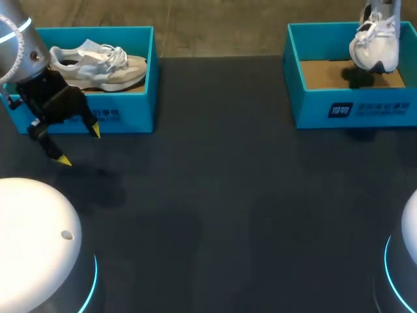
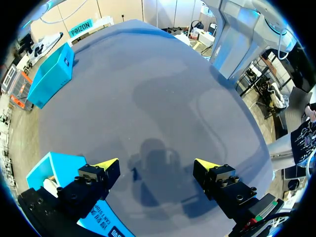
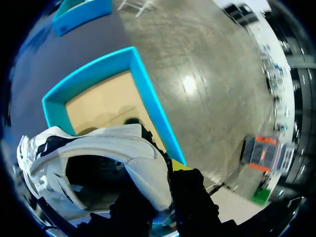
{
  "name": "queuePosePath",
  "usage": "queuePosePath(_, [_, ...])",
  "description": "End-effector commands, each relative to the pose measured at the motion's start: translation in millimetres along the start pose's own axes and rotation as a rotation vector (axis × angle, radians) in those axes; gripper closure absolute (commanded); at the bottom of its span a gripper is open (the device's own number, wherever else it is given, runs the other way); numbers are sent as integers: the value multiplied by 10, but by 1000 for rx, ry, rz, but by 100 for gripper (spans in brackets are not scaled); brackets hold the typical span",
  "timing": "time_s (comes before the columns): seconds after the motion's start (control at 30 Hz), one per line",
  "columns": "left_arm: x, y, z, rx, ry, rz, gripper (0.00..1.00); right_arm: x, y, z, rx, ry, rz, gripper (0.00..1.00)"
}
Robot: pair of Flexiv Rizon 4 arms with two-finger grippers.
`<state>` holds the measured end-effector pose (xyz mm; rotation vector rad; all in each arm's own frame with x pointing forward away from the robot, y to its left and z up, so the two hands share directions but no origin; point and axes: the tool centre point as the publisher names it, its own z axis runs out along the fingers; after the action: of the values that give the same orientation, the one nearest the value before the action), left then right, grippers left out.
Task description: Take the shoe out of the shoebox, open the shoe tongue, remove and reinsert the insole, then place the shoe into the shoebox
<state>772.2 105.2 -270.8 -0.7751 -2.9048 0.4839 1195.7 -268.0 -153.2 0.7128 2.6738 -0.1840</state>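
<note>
Right gripper pinches the shoe by its collar, hanging it beneath over the shoebox, seemingly to clear the walls.

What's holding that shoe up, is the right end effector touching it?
Touching. In the right wrist view, the right end effector pinches the shoe at its heel from both sides.

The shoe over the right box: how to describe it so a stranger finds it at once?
On the dark table, look at the right shoebox. The white shoe hangs toe down above it, gripped by the right end effector. The other shoe lies flat inside the left shoebox.
</note>
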Motion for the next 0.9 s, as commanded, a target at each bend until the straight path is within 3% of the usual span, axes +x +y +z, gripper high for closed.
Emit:
queuePosePath(0.03, [7,0,-1,-2,0,0,0,-80,-212,-1,36,7,238,100])
queuePosePath(0.37, [7,0,-1,-2,0,0,0,20,-578,-35,136,1,569,100])
queuePosePath(0.7, [7,0,-1,-2,0,0,0,275,-647,-9,253,-4,829,100])
queuePosePath(0.9, [7,0,-1,-2,0,0,0,522,-716,33,259,10,954,100])
